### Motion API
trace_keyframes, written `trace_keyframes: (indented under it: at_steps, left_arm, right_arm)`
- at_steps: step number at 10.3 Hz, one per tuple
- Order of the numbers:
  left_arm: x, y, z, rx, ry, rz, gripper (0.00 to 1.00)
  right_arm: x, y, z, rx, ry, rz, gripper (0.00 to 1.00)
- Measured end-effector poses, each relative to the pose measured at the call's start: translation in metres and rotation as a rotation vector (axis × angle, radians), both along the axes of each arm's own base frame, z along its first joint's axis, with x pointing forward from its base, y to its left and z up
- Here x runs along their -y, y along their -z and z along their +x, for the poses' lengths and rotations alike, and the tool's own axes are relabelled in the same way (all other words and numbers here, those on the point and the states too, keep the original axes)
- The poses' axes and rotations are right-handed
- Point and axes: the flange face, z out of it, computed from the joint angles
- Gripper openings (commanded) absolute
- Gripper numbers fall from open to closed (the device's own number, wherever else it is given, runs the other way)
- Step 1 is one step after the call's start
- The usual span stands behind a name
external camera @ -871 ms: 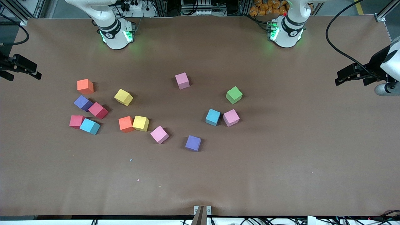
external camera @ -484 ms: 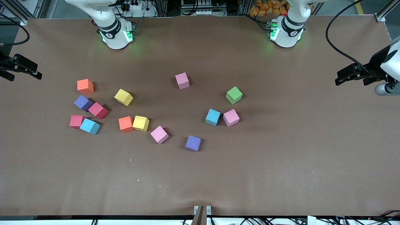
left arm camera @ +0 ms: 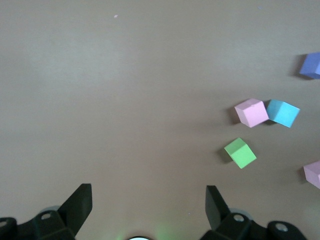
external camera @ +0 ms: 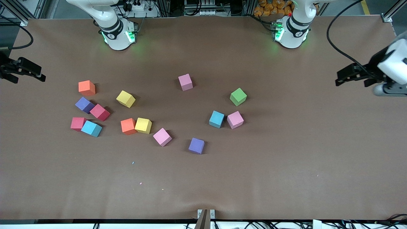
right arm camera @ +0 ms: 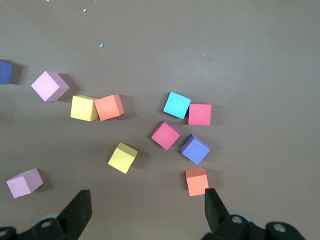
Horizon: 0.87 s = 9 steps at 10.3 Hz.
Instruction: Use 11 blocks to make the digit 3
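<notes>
Brown table (external camera: 286, 165) edges: left gripper (external camera: 345, 76), right gripper (external camera: 33, 72) spread, empty; blocks (external camera: 162, 137) central.

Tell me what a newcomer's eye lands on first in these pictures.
First, the blocks: bright foam cubes scattered loose on the brown table, most bunched toward the right arm's end, with no figure formed yet. A green cube stands alone, farther from the front camera than a light blue and pink pair. The left gripper and right gripper hang at the table's two ends, jaws open and empty.
</notes>
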Motion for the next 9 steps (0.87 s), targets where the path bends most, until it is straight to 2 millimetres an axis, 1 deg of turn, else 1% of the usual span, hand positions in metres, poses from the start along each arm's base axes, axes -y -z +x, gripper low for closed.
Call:
trace_keyframes:
  at_steps: [1, 2, 3, 4, 5, 6, 7, 8, 9]
  left_arm:
    - [0.024, 0.001, -0.003, -0.001, 0.034, -0.004, 1.0]
    - [0.048, 0.007, -0.006, -0.008, 0.055, -0.007, 1.0]
    - [0.067, 0.014, -0.007, -0.012, 0.062, -0.01, 1.0]
    - [0.085, 0.026, -0.007, -0.015, 0.062, -0.014, 1.0]
    - [0.107, 0.042, -0.009, -0.02, 0.059, -0.017, 1.0]
    - [0.129, 0.058, -0.013, -0.021, 0.069, -0.021, 1.0]
    - [0.153, 0.076, -0.019, -0.009, 0.092, -0.031, 1.0]
    - [0.175, 0.096, -0.026, 0.002, 0.119, -0.041, 1.0]
    - [0.191, 0.117, -0.034, 0.004, 0.138, -0.045, 1.0]
  right_arm:
    - [0.0, 0.0, 0.0, 0.0, 0.0, 0.0, 1.0]
    - [0.0, 0.0, 0.0, -0.001, 0.001, 0.0, 1.0]
    - [0.001, 0.001, 0.0, -0.003, 0.001, 0.0, 1.0]
    - [0.001, 0.004, 0.0, -0.011, 0.001, 0.001, 1.0]
    - [0.0, 0.012, 0.0, -0.028, 0.0, 0.002, 1.0]
    - [-0.002, 0.027, 0.0, -0.056, -0.005, 0.004, 1.0]
    - [-0.008, 0.049, 0.002, -0.089, -0.016, 0.005, 1.0]
    - [-0.017, 0.078, 0.004, -0.12, -0.03, 0.006, 1.0]
    - [-0.026, 0.11, 0.004, -0.146, -0.044, 0.005, 1.0]
